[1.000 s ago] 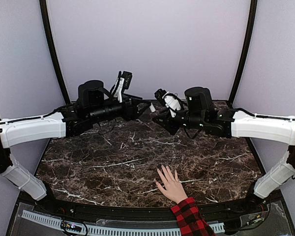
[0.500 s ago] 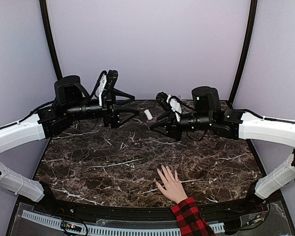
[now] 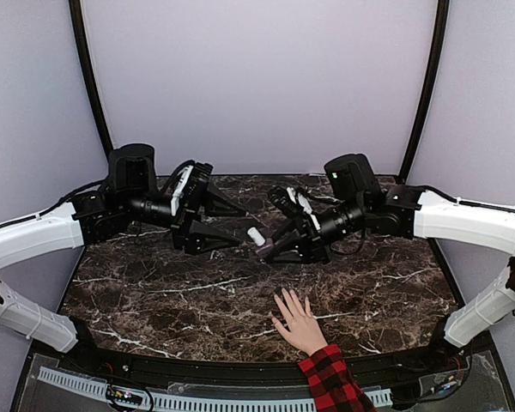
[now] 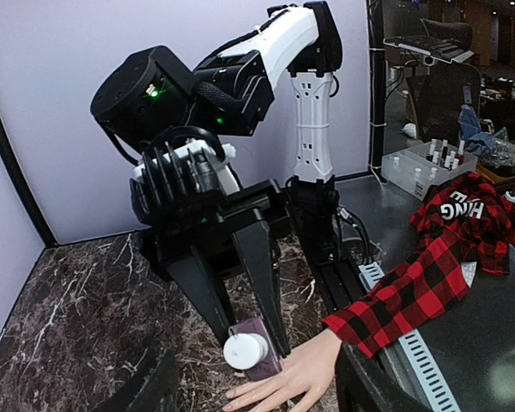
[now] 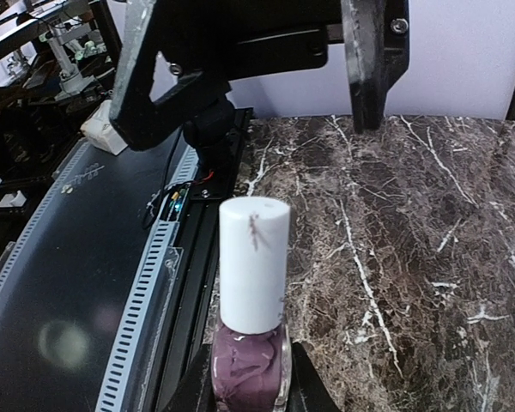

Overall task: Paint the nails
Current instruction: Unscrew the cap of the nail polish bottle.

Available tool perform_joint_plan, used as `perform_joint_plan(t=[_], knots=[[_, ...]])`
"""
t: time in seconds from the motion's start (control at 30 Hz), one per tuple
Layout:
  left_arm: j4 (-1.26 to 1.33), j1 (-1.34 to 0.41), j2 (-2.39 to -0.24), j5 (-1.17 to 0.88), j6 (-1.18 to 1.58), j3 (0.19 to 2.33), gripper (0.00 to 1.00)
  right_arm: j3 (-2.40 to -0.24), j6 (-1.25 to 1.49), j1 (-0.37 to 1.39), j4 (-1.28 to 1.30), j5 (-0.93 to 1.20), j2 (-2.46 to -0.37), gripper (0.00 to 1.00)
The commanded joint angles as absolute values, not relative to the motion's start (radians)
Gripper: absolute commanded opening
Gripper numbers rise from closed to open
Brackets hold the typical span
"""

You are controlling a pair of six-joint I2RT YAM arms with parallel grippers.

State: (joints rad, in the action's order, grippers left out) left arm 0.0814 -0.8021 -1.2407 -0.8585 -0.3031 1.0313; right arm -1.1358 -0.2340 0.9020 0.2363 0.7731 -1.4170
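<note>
Progress looks slight: judging by how things lie, no polish has reached a nail, and the bottle's cap is still on.

In the overhead view, starting at the left of the frame, the left arm (image 3: 43, 236) stretches in toward the middle. The left claw (image 3: 242, 227) stands wide open, its two fingers spread with nothing between them and their tips just beside the cap. Just right of it, at mid-frame, is the polish bottle (image 3: 257, 239). It is held tilted, its white cap (image 3: 256, 234) toward the left claw, and it appears clear of the surface (image 3: 154, 292). The right claw (image 3: 273, 250) is clamped on the bottle's purple glass body, as the right wrist view shows plainly, and the right arm (image 3: 463, 219) comes in from the right edge.

Below the bottle, at lower centre, the human hand (image 3: 299, 324) lies flat on the surface with its fingers spread up the frame. Its plaid sleeve (image 3: 330, 384) is at the bottom edge. The nails (image 3: 288, 294) sit at those fingertips, well apart from the bottle.

By my reading, everything remains: uncapping, drawing out the brush, and coating each nail.

From overhead the nails are too small to tell whether they are bare or coated. The left wrist view cuts the hand off at its bottom edge, and the bottle covers part of the fingers there. The right wrist view does not show the hand at all. Whatever brush sits under the cap is hidden.
</note>
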Motion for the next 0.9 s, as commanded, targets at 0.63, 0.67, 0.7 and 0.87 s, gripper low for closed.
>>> perform_joint_plan(t=[0.63, 0.67, 0.7, 0.87], knots=[[0.095, -0.852, -1.337, -1.000, -0.390, 1.090, 0.27, -1.221, -0.301, 0.908, 0.320, 0.917, -1.463, 0.00], [0.094, -0.852, -1.339, -1.000, -0.389, 1.091, 0.23, -1.221, -0.302, 0.908, 0.319, 0.912, -1.461, 0.00], [0.093, -0.854, -1.340, -0.998, -0.387, 1.094, 0.21, -1.220, -0.301, 0.908, 0.318, 0.908, -1.459, 0.00], [0.091, -0.856, -1.344, -0.991, -0.376, 1.093, 0.09, -1.218, -0.295, 0.907, 0.305, 0.875, -1.452, 0.00]])
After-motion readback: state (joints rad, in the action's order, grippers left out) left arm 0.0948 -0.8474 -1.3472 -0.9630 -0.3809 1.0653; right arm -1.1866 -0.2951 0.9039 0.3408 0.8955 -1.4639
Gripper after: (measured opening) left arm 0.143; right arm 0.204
